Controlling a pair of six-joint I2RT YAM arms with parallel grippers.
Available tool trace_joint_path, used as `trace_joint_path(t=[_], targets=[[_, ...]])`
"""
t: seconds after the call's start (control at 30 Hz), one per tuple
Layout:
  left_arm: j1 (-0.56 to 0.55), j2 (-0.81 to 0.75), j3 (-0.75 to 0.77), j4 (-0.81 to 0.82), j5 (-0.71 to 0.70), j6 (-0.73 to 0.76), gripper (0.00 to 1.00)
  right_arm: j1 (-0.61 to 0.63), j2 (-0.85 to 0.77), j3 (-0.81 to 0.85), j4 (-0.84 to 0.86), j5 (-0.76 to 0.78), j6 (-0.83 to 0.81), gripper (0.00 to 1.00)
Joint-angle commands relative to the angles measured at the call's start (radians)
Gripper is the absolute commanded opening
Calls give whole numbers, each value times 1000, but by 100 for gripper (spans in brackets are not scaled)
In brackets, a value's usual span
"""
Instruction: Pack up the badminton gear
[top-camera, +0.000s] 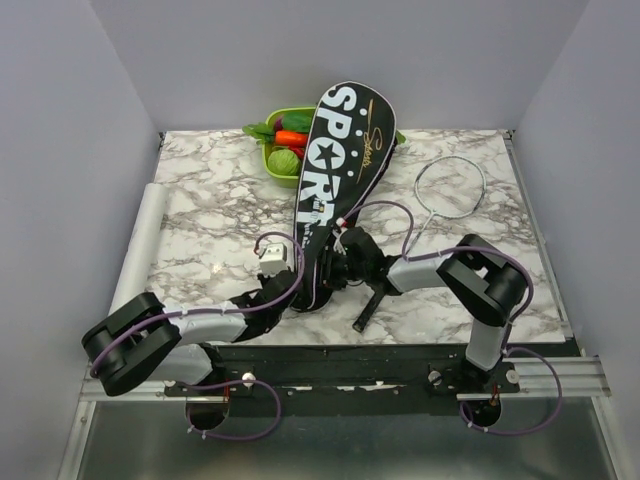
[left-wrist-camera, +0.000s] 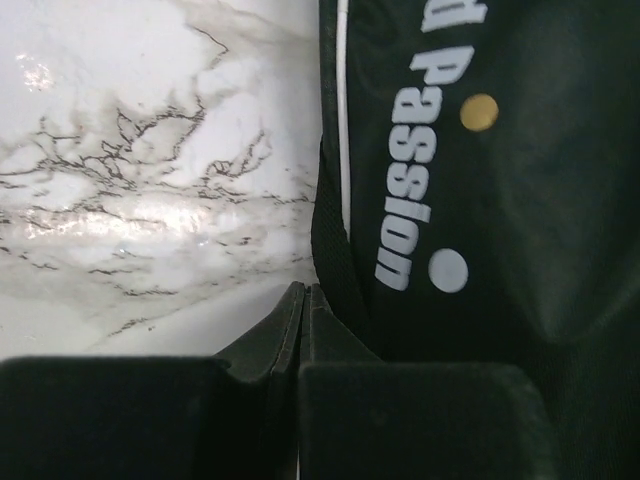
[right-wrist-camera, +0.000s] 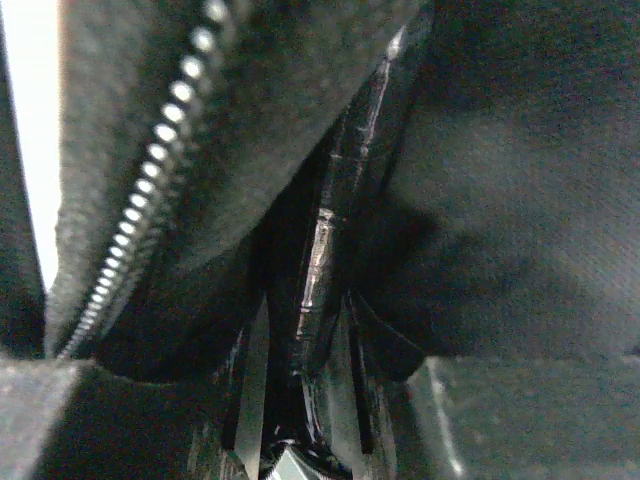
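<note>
The long black bag (top-camera: 345, 140) lettered "SPORT" lies lengthwise down the middle of the marble table. My right gripper (top-camera: 340, 262) reaches into its near right edge. In the right wrist view the gripper (right-wrist-camera: 300, 345) is partly open around a glossy black racket handle (right-wrist-camera: 330, 230) inside the bag (right-wrist-camera: 500, 180), beside the zipper teeth (right-wrist-camera: 150, 180). A second silver-framed racket (top-camera: 372, 303) lies on the table to the right, its hoop far right. My left gripper (top-camera: 292, 292) sits at the bag's near left edge. Its fingers (left-wrist-camera: 290, 320) are pressed together beside the bag (left-wrist-camera: 500, 250), nothing visible between them.
A green tray (top-camera: 275, 165) of toy vegetables stands behind the bag's far end, partly covered by it. A white roll (top-camera: 145, 240) lies along the table's left edge. Grey walls close in on three sides.
</note>
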Motion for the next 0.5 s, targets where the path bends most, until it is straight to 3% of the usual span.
trace_joint_path(t=[0.0, 0.2, 0.47], targets=[[-73, -1, -14, -51, 73, -65, 6, 1, 41, 128, 131, -24, -71, 43], [-94, -93, -30, -104, 39, -79, 6, 1, -11, 104, 48, -35, -99, 58], [-88, -256, -37, -288, -50, -67, 6, 1, -235, 9, -245, 95, -157, 63]])
